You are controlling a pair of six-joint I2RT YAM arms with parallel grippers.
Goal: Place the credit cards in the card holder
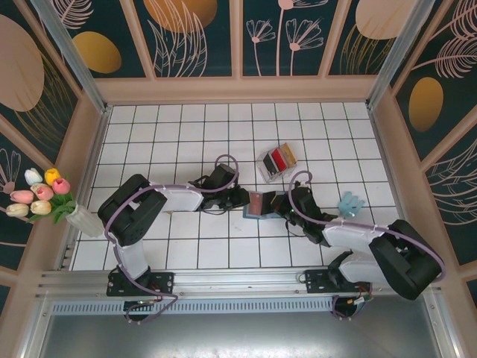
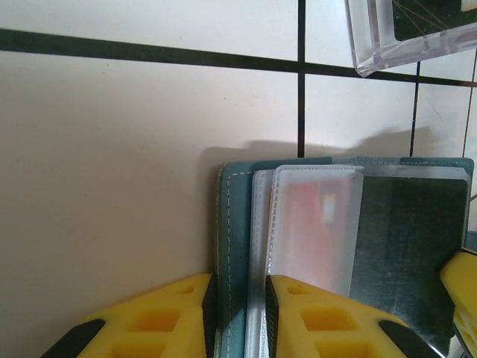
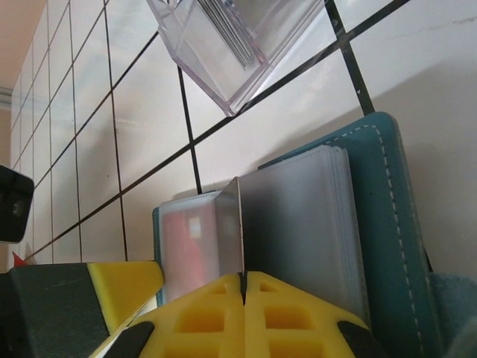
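Card holder [image 1: 256, 203]: teal, lying open on the white tiled table [image 1: 149, 134], directly between the tips of the two grippers.

Left gripper [image 2: 238, 302]: its yellow fingers [image 2: 160, 321] are drawn close and pinch the holder's stitched teal cover, which sits in the narrow gap between the pads. Just ahead of its right-hand finger lies a stack of frosted sleeves; the top one carries a red card [image 2: 317, 220], seen blurred through the plastic. Further ahead and to its right stands a clear rack [image 2: 410, 33], apart from the holder.

Right gripper [image 3: 244, 294]: its fingers are pressed together on one thin black card, which rises edge-on straight out of the fingertips. To the right of that card lie the remaining sleeves and the teal cover; to the left lies the sleeve with the red card. The clear rack stands ahead of this gripper, beyond the holder's far edge.

In the top view, the rack holds upright credit cards [image 1: 279, 159], red beside black and tan, just beyond both grippers.
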